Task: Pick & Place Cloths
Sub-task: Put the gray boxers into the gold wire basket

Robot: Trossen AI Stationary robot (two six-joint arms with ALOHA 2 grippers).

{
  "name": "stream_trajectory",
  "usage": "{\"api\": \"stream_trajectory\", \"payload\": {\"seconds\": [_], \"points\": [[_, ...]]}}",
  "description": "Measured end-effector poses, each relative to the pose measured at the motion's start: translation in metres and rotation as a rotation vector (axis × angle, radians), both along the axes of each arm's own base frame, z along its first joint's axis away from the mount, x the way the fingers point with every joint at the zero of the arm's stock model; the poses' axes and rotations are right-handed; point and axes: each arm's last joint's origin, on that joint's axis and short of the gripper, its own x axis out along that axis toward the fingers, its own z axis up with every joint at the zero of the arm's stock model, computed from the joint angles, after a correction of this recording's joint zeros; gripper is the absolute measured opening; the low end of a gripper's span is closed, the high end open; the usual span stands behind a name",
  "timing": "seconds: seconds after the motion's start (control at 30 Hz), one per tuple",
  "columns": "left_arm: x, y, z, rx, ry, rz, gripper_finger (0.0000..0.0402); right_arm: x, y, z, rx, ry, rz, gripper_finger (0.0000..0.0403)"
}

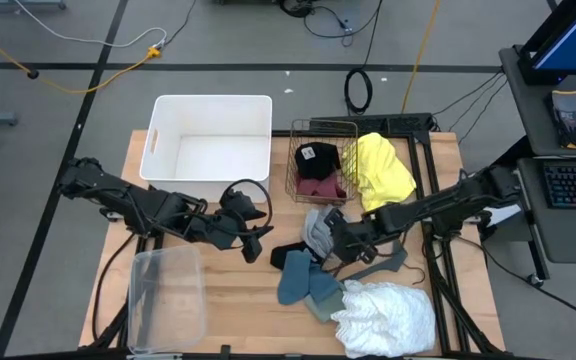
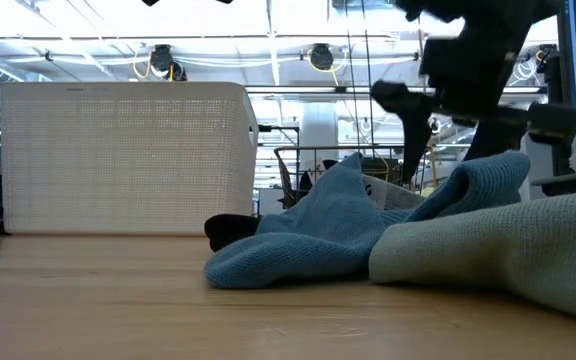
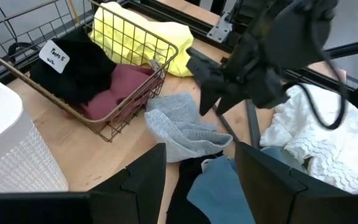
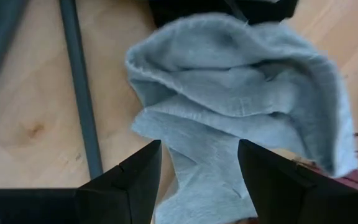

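Note:
A light grey cloth [image 1: 318, 226] [image 4: 229, 93] lies crumpled on the table just in front of the wire basket [image 1: 340, 128]. My right gripper [image 1: 336, 240] [image 4: 199, 174] hovers open right above it, fingers pointing down on either side of a fold. Black [image 1: 317, 156] and maroon [image 1: 320, 188] cloths lie in the basket, and the yellow cloth [image 1: 383, 170] drapes over its right side. Blue-grey cloths [image 1: 303, 280] [image 2: 308, 235], a black one [image 1: 288, 254] and the frilly white one [image 1: 388, 315] lie nearer the front edge. My left gripper [image 1: 258, 240] [image 3: 201, 180] waits open left of the pile.
The white bin [image 1: 258, 110] [image 2: 118, 160] stands at the far left of the table. A clear plastic tub [image 1: 163, 295] sits at the near left. A flat grey hanger [image 1: 383, 265] lies beside the right gripper. Bare wood shows between the bin and the pile.

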Motion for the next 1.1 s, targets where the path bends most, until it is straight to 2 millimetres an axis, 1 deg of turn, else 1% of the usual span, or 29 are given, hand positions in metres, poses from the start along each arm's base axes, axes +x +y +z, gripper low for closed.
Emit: {"api": "stream_trajectory", "payload": {"seconds": [0.3,0.47,0.63,0.7,0.8,1.1], "points": [[0.0,0.0,0.0,0.001,0.002,-0.002,0.0195,0.017,-0.018,-0.024,-0.018,0.025,-0.079,0.0208],[0.0,-0.001,0.0,-0.009,0.006,-0.017,0.0195,0.021,-0.025,-0.043,-0.116,0.08,-0.13,0.0208],[0.0,-0.001,0.0,-0.01,0.008,-0.02,0.0195,0.023,-0.025,-0.052,-0.175,0.108,-0.14,0.0202],[0.0,-0.001,-0.001,-0.009,0.01,-0.02,0.0195,0.023,-0.025,-0.052,-0.174,0.112,-0.14,0.0189],[0.0,-0.001,-0.001,-0.004,0.014,-0.022,0.0195,0.022,-0.025,-0.051,-0.171,0.113,-0.14,0.016],[0.0,-0.001,-0.001,0.0,0.015,-0.025,0.0195,0.019,-0.026,-0.047,-0.168,0.112,-0.14,0.0048]]}}
